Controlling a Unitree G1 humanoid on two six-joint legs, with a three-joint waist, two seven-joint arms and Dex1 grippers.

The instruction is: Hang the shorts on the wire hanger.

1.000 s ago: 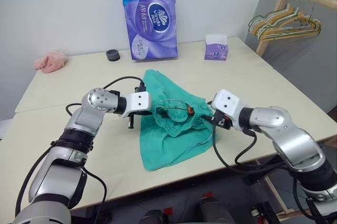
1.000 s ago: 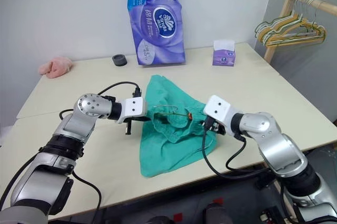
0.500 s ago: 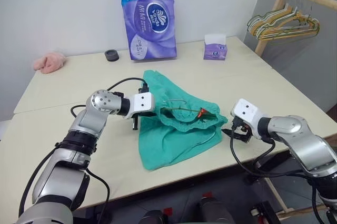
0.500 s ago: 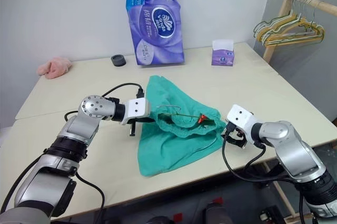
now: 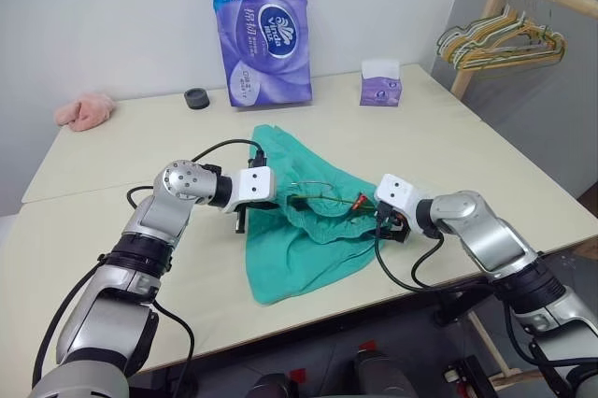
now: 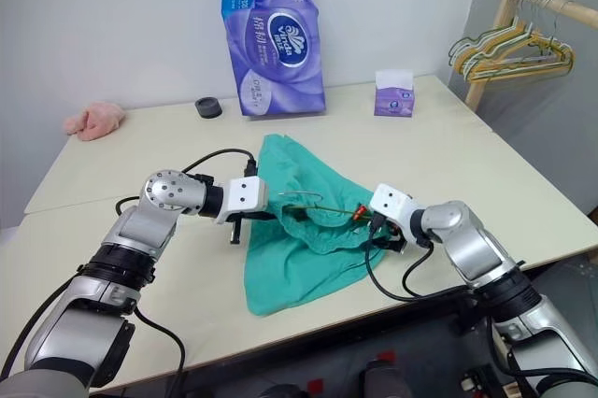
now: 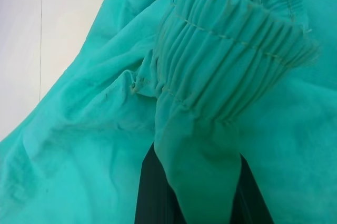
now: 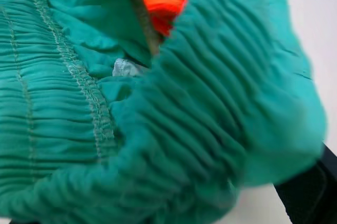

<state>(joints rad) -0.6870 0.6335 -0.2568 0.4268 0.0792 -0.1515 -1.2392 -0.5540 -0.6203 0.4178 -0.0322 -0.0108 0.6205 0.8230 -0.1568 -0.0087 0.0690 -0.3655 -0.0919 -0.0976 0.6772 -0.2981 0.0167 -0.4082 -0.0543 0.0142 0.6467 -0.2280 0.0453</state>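
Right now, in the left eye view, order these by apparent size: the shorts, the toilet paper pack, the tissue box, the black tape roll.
1. shorts
2. toilet paper pack, farther away, so the gap is unsure
3. tissue box
4. black tape roll

Soft matt cloth shorts [image 5: 304, 230], thin wire hanger [image 5: 322, 194], smooth matt table [image 5: 112, 230]
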